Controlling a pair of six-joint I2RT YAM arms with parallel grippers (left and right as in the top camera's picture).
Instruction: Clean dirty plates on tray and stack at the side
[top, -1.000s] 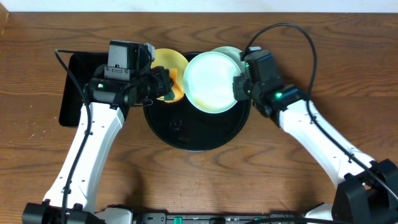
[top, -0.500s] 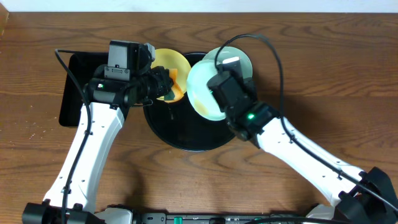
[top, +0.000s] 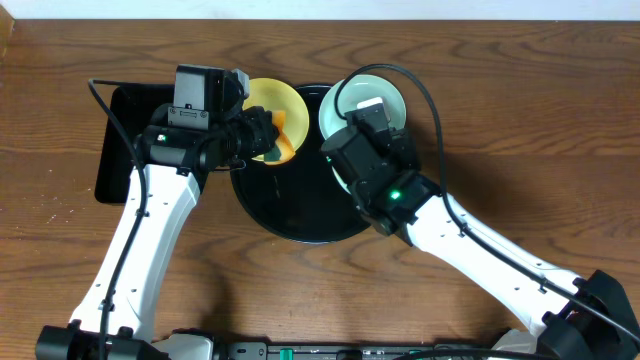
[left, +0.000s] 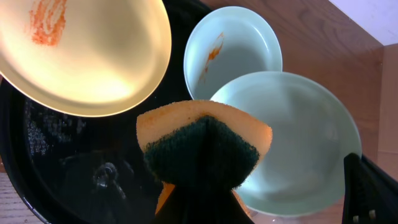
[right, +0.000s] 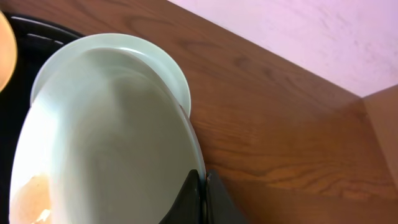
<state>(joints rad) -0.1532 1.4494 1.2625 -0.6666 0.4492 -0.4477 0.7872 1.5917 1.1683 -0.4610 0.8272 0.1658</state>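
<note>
Above the round black tray (top: 290, 218), our left gripper (left: 198, 191) clamps a sponge (left: 205, 140); our right gripper (right: 200, 186) pinches a mint plate (right: 106, 143) by its rim.

The left arm (top: 150, 230) and the right arm (top: 490, 255) are clad in white shells along their long links, while the joints and wrist sections are black. A small green light (top: 397, 196) is lit near each wrist. Thin black cables (top: 430, 100) are looped from both wrists. A black boxy camera housing (top: 200, 90) is mounted on the left wrist. The right gripper (right: 204, 180) is formed of black, tapered fingers.
</note>
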